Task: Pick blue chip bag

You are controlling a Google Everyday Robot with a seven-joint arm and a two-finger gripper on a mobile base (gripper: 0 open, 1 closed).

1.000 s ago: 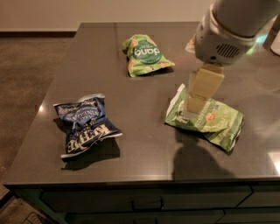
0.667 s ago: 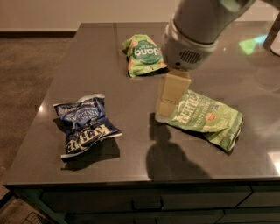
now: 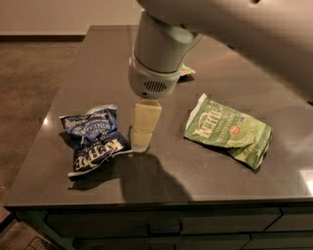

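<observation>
End effector hangs over counter, just right of blue bag | I can't tell its opening, nor whether it touches the bag | blue bag lies front-left | green bag well right

Tabletop: dark grey-brown, glossy, with small light reflections near its left and right edges. Beneath the front edge: dark drawer fronts. Left of it: brown, speckled floor. Rear: pale wall with dark baseboard. Gripper: above the tabletop, left of centre.
</observation>
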